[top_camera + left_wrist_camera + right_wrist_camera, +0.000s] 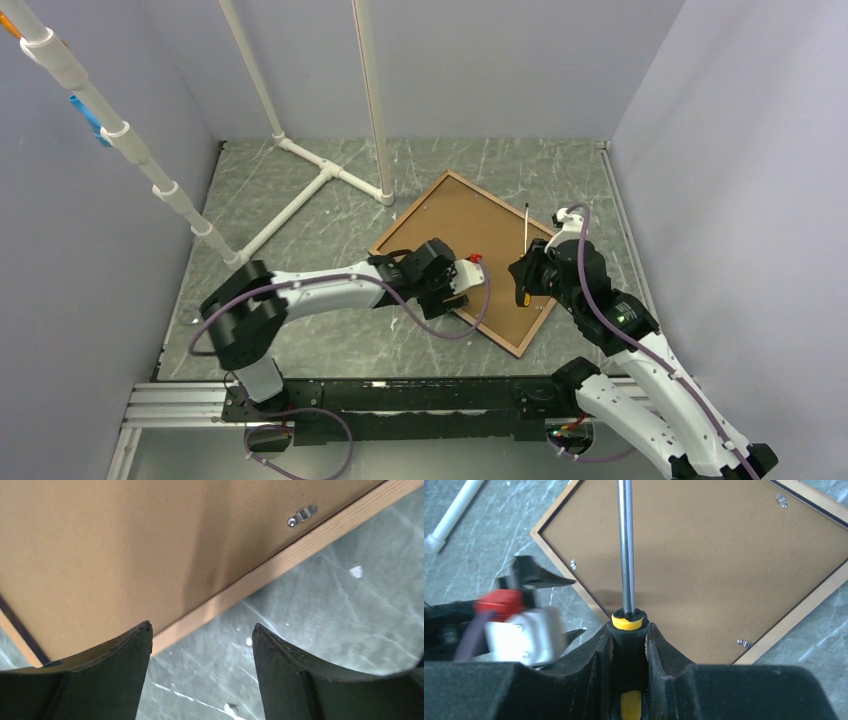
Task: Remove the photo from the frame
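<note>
Top view: the frame [412, 212] lies face-down on the bench [480, 155], brown backing board [462, 225] up, the photo hidden beneath.

Left wrist: the left gripper [200, 635] hovers at the frame's edge, fingers apart, near a metal turn clip [302, 516].

Right wrist: the right gripper [629, 640] has its fingers clamped on a screwdriver [626, 555]. Its tip should probably swing each clip aside gently, without gouging the board.

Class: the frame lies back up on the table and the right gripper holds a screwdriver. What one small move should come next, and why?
Probably lower the screwdriver tip onto a metal clip and swivel it off the backing board. The right gripper already grips the tool, and the clips seem to lie over the board inside the frame, so it likely cannot lift out yet.
</note>
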`<state>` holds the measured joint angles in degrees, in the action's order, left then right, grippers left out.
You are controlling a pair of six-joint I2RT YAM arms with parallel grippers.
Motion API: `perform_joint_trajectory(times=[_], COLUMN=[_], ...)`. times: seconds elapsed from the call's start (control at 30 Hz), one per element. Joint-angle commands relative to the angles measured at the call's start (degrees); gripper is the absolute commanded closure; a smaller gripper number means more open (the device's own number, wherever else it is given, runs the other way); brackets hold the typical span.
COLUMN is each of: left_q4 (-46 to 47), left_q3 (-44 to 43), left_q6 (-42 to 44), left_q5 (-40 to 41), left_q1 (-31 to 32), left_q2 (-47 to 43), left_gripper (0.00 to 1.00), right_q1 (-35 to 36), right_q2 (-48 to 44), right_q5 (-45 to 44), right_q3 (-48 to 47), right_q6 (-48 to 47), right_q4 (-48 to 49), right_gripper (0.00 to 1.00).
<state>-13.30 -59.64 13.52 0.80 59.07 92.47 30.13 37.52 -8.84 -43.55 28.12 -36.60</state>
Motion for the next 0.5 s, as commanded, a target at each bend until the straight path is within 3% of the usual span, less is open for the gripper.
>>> perform_joint_trajectory(times=[0.0,0.13,0.33,0.4,0.47], left_q4=[-3.4,-4.8,-1.7,-2.1,-1.9], left_q3=[-7.5,-10.2,-7.6,-7.8,-7.8], left_q6=[14.3,15.0,9.8,6.8,3.2], left_q5=[-4.3,-5.0,-7.1,-5.6,-3.1], left_q1=[-0.3,-0.2,-0.2,-0.1,0.3], left_q2=[7.7,12.9,13.5,14.6,15.5], left_gripper=[0.25,0.27,0.31,0.38,0.52], right_q1=[-0.1,-0.1,-0.1,-0.1,-0.1], right_q2=[-1.5,-1.8,-2.1,-1.9,-1.8], right_q5=[-0.8,-1.9,-2.3,-2.3,-2.2], right_q3=[-4.2,-5.0,-5.2,-5.3,-5.2], right_q6=[0.6,0.6,0.8,0.9,1.0], right_q4=[-1.2,-2.9,-4.3,-4.5,-4.4], right_gripper=[1.0,1.0,1.0,1.0,1.0])
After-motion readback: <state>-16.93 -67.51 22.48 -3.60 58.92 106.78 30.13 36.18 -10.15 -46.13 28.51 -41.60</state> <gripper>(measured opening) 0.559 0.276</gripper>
